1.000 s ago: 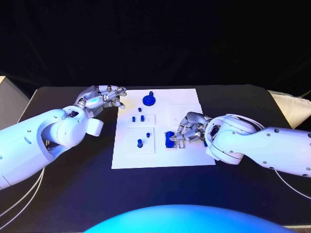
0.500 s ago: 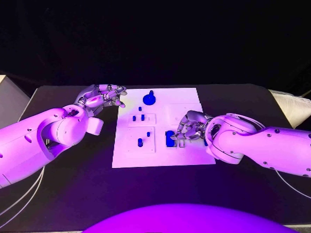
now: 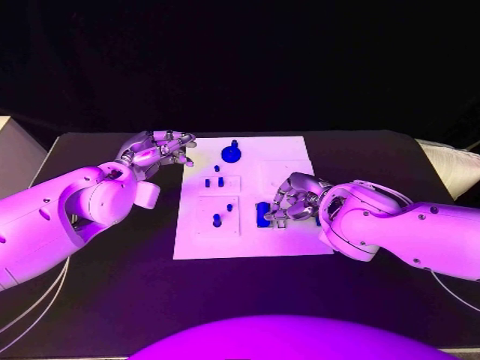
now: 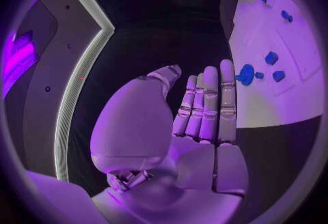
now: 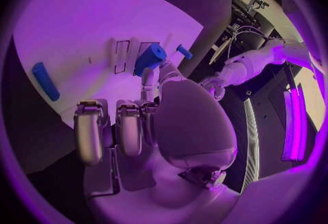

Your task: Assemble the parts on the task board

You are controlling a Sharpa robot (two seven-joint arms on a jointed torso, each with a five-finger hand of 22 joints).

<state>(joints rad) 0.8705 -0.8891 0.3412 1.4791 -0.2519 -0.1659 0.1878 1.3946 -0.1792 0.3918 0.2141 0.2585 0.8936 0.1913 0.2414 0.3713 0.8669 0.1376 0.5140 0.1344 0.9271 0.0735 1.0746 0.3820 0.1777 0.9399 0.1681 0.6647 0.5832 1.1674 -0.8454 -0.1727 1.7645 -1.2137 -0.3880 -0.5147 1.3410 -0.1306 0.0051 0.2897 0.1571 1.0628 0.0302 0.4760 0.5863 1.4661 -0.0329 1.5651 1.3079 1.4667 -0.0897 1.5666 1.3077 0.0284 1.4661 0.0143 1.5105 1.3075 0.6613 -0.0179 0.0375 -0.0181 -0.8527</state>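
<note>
The white task board (image 3: 294, 161) lies mid-table. My right hand (image 3: 290, 198) is over its right half, thumb and a finger pinching an upright blue block (image 3: 262, 214) that stands on the board beside narrow slots. From the right wrist the same block (image 5: 150, 58) sits at the fingertips, the other fingers curled in. My left hand (image 3: 159, 149) hovers off the board's far left corner, fingers straight and together (image 4: 208, 106), holding nothing. A round blue part (image 3: 232, 154) stands at the board's far edge, with small blue pegs (image 3: 212, 182) and one more peg (image 3: 217, 220) on the left half.
Black table (image 3: 110, 262) surrounds the board. A pale object (image 3: 454, 166) sits at the table's right edge, and a white box (image 3: 4, 154) stands off the left edge. A loose blue peg (image 5: 45, 80) lies on the board near my right hand.
My right forearm has shifted slightly, while its hand stays at the blue block. The left hand and the other parts have not moved.
</note>
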